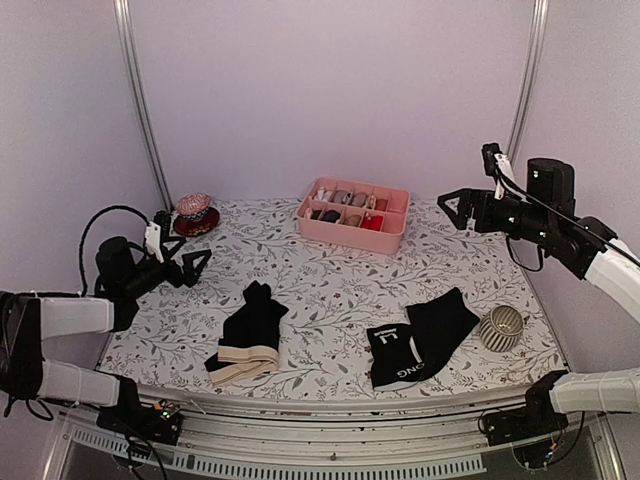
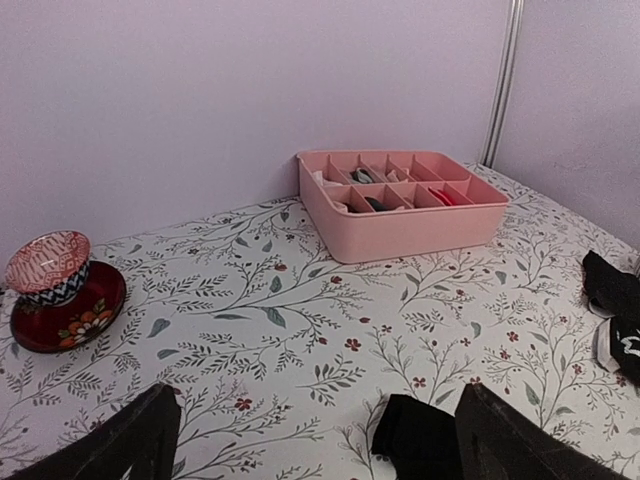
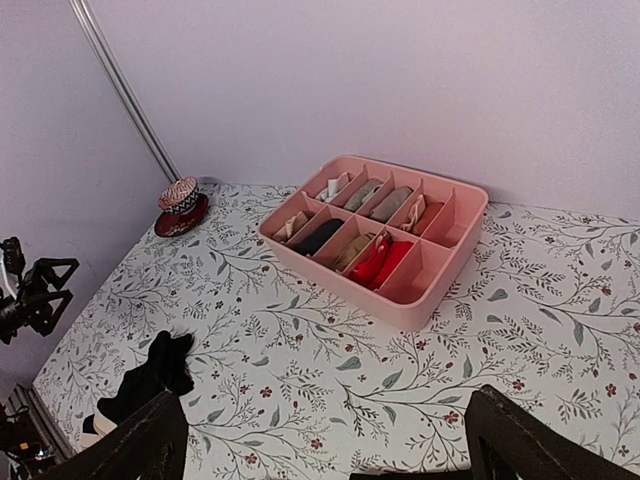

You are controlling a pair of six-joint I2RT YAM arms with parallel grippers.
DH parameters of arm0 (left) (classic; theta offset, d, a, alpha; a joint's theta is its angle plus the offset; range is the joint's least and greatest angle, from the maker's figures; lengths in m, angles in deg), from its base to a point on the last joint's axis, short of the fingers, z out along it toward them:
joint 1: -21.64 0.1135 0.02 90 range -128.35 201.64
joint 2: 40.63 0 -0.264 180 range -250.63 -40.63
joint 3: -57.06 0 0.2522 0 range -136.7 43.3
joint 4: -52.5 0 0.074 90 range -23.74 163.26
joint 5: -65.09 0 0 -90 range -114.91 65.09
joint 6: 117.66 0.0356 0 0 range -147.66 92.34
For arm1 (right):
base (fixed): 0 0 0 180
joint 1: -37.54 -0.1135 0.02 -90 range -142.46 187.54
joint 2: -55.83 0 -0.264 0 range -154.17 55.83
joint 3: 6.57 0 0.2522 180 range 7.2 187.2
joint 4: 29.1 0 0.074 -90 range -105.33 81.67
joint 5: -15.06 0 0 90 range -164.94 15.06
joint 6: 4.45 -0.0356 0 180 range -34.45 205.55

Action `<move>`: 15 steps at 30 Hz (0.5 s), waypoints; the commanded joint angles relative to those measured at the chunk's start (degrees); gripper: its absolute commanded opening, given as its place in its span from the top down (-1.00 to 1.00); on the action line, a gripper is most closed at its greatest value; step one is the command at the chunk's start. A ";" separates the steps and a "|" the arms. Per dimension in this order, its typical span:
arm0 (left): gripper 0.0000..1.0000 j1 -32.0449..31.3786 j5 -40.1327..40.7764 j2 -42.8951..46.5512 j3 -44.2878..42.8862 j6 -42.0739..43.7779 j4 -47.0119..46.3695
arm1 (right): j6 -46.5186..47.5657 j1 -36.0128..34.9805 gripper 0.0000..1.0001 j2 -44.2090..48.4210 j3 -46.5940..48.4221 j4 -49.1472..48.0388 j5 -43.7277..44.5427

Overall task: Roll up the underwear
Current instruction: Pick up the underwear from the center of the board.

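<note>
— Where are we in this job?

— At the very start, by our reading. Both pieces of underwear lie flat and unrolled near the front edge of the floral tablecloth (image 1: 330,290). The brief with the beige waistband (image 1: 250,325) is on the left, waistband toward us. The brief with the lettered black waistband (image 1: 415,345) is on the right, just beside a ribbed grey cup (image 1: 500,327). The two briefs are well apart.

— And our grippers?

— Neither holds anything. The left gripper (image 1: 200,268) hovers above the table's left side with its fingers spread wide. The right gripper (image 1: 450,212) hangs high on the right, near the pink divided tray (image 1: 352,232), and is likewise spread. Both wrist views show the fingers far apart with nothing gripped.

— So what do we need next?

— We would pick one brief first. The beige-banded one lies nearer our left arm, and in the left wrist view its black end shows low between the fingers. We judge we should lower onto one end, pinch the fabric edge and turn it over itself toward the other end. The other arm could pin the cloth so it does not slide.

— Anything to mind?

— The fabric looks thin and limp, so our fingers must come right down to the tablecloth to catch it. The patterned bowl on its red saucer (image 1: 194,212) stands behind the left gripper, out of our way.
</note>
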 commanded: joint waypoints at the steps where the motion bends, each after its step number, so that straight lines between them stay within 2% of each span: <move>1: -0.97 -0.07 -4.60 -0.56 -2.30 -3.17 1.57 | -2.02 -0.49 -0.98 -0.74 1.26 -2.49 1.77; 5: -0.97 -0.16 -5.93 3.76 -0.67 -3.65 0.87 | -3.20 -1.03 -0.98 -4.49 1.19 -3.07 4.63; 9: -0.97 -0.22 -7.62 9.81 1.31 -3.52 -0.31 | -2.00 -4.69 -0.98 -9.37 1.34 -2.99 12.15; 12: -0.97 -0.22 -7.44 12.28 2.44 -3.31 -1.50 | -0.03 -11.15 -0.98 -13.61 3.82 -1.48 21.31; 15: -0.97 -0.39 -9.69 10.31 1.74 -2.45 -1.98 | 2.17 -16.95 -0.98 -18.02 4.71 -1.74 32.78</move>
